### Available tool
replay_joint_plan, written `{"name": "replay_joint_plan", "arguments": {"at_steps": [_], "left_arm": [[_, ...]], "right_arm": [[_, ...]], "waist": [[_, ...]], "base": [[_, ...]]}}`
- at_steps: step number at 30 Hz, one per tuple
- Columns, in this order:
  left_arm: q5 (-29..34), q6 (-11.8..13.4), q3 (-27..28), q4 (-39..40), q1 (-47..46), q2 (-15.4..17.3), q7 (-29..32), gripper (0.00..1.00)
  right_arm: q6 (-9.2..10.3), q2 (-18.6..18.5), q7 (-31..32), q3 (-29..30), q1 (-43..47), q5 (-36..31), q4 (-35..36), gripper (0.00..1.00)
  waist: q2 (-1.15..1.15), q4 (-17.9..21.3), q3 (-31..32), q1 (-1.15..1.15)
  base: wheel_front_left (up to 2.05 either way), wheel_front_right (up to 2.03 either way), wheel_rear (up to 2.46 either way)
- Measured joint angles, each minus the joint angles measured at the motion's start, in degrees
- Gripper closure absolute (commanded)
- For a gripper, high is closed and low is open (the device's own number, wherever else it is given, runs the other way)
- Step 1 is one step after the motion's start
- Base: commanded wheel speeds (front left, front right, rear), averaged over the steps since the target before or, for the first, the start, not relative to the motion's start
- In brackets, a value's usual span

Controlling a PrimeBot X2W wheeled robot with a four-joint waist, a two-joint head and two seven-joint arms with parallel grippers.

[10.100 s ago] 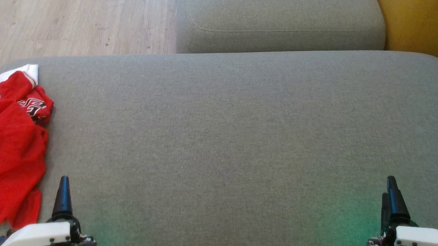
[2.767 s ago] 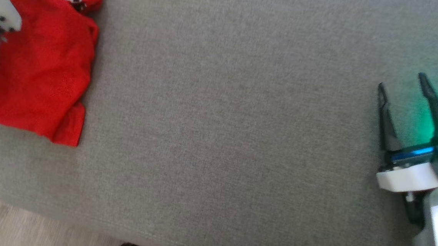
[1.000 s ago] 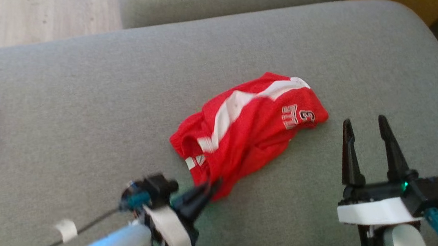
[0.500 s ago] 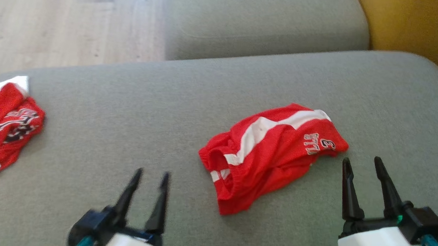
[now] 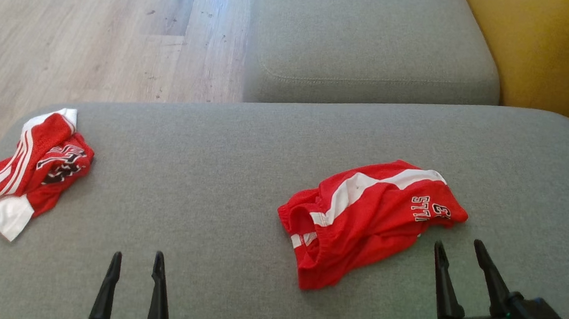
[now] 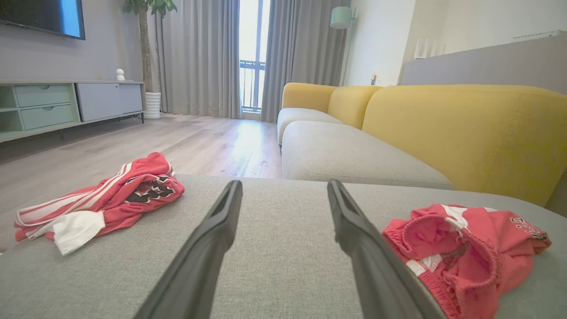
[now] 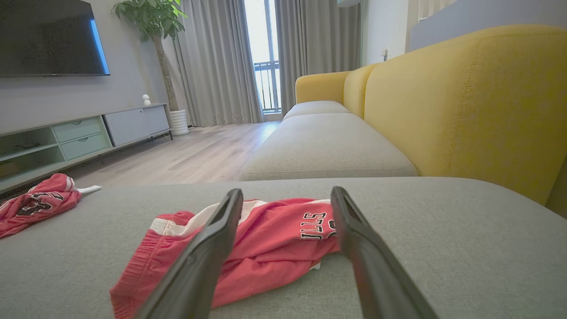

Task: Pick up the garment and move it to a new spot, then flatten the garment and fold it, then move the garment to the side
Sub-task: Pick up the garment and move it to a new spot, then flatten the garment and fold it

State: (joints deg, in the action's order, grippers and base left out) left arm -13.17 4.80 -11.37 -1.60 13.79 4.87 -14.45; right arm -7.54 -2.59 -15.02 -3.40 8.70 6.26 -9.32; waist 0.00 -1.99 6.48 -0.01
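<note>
Fingers (image 6: 208,248) of the left gripper (image 5: 137,256) stand spread wide with nothing between them. They point out over bare grey fabric of the seat cushion (image 5: 216,139) and hold no cloth. The right gripper (image 5: 459,243) is just as wide apart and just as empty. In the head view its tips sit just short of the near edge of the red shorts (image 5: 370,220), close to them but apart.

The shorts lie crumpled on the seat cushion, right of its middle, between the two grippers and much nearer the right one. Their elastic waistband gapes toward the robot's left, a broad white stripe runs along the top fold, and white lettering with a number shows at the right end. From the right wrist view they lie directly ahead of that gripper.

Well apart from them, at the cushion's far left edge, lies a second red garment (image 5: 38,172), bunched, with thin white stripes and a white patch. Beyond the seat are another grey cushion (image 5: 372,50), the yellow backrest (image 5: 557,58) on the right, and a wooden floor (image 5: 98,31) on the left.
</note>
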Motion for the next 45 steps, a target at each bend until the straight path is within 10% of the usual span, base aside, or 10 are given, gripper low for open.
{"name": "replay_joint_plan", "arguments": {"at_steps": [34,45], "left_arm": [[3.88,-2.37,-1.13,-3.45,1.74,-1.46,0.0,0.0],[-12.71,-7.16,-12.71,-11.68,-10.41,-1.57,4.44,0.0]], "right_arm": [[0.0,0.05,0.16,-2.38,1.4,0.25,-0.46,0.0],[0.0,0.05,0.18,-2.76,-0.1,-0.09,0.34,0.0]], "waist": [[0.0,0.89,0.2,0.01],[0.0,3.99,-3.45,0.01]], "base": [[0.0,0.0,0.0],[0.0,0.0,0.0]]}}
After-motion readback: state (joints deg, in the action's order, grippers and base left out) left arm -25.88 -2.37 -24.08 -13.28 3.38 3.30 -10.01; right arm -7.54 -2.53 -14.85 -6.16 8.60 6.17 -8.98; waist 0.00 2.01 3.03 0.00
